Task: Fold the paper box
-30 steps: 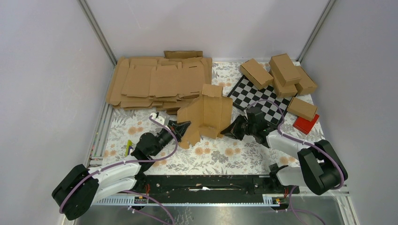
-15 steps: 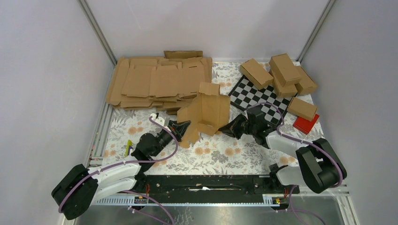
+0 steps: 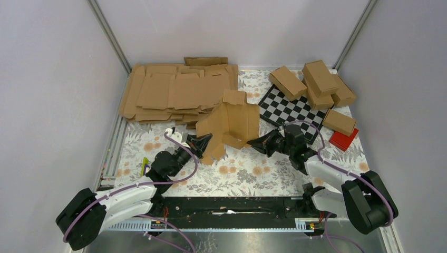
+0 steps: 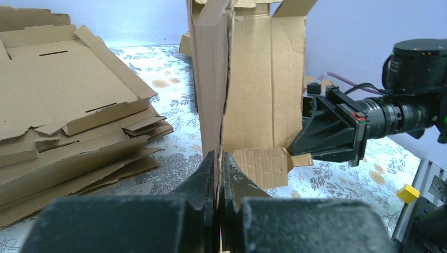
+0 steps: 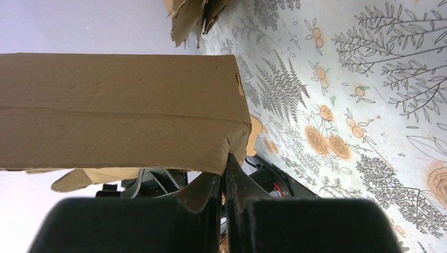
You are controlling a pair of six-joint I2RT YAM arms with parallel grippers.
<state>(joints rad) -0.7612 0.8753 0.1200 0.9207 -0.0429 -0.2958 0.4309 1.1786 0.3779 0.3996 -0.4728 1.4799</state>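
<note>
A stack of flat cardboard sheets (image 3: 168, 92) lies at the upper left of the top view. The left gripper (image 3: 209, 141) is clamped on the lower left edge of the paper box (image 3: 234, 121), which stands half-folded at frame centre. The right gripper (image 3: 253, 142) pinches the box's lower right corner. Folded cartons (image 3: 316, 79) sit at upper right.

One paper box (image 3: 232, 124), one red box (image 3: 343, 140) — perhaps five folded cartons (image 3: 288, 83).
</note>
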